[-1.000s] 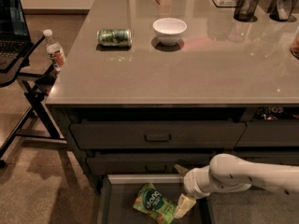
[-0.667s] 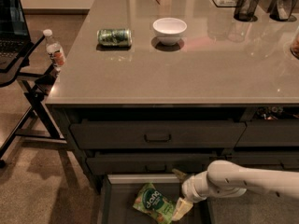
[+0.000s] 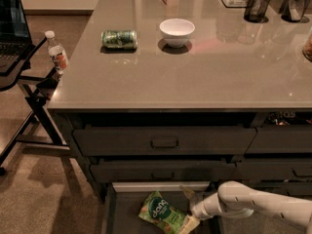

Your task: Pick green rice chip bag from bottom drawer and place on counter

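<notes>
The green rice chip bag (image 3: 158, 212) lay flat on the dark floor of the open bottom drawer (image 3: 124, 211), its round dark logo facing up. It had not been lifted. The gripper (image 3: 188, 208) sat inside the same drawer, just right of the bag as the camera saw it. It was carried by a pale arm (image 3: 253, 206) that reached in from farther right of the bag. Its fingers (image 3: 190, 224) stood apart: one pointed up behind the bag's far right corner, and the other lay against the bag's near right edge, with nothing clamped between them. Directly above the bag a closed drawer with a handle (image 3: 164, 141) sat under the counter surface (image 3: 219, 67). On that surface, well above the bag, a green drink can (image 3: 119, 39) lay on its side, with a white bowl (image 3: 177, 31) to its right. Far up and left of the bag, off the surface, a water bottle (image 3: 57, 52) stood upright on a side stand.
</notes>
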Robot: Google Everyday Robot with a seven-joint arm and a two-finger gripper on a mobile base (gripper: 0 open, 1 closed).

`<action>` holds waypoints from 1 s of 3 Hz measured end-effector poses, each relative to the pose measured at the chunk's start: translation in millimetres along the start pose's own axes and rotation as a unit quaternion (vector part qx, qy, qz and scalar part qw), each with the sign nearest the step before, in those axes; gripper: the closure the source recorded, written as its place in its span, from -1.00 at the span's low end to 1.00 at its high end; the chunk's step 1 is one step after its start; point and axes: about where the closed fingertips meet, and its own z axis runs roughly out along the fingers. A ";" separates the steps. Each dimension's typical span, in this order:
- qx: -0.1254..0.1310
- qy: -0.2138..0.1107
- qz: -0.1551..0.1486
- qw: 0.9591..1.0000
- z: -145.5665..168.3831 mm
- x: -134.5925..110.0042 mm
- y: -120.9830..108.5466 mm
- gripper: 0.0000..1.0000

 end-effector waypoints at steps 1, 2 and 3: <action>-0.004 -0.042 0.007 0.999 33.2 23.8 6.4 -1.00; -0.004 -0.042 0.007 0.999 33.0 23.6 6.4 -1.00; -0.011 -0.052 0.023 0.998 42.6 28.5 8.4 -1.00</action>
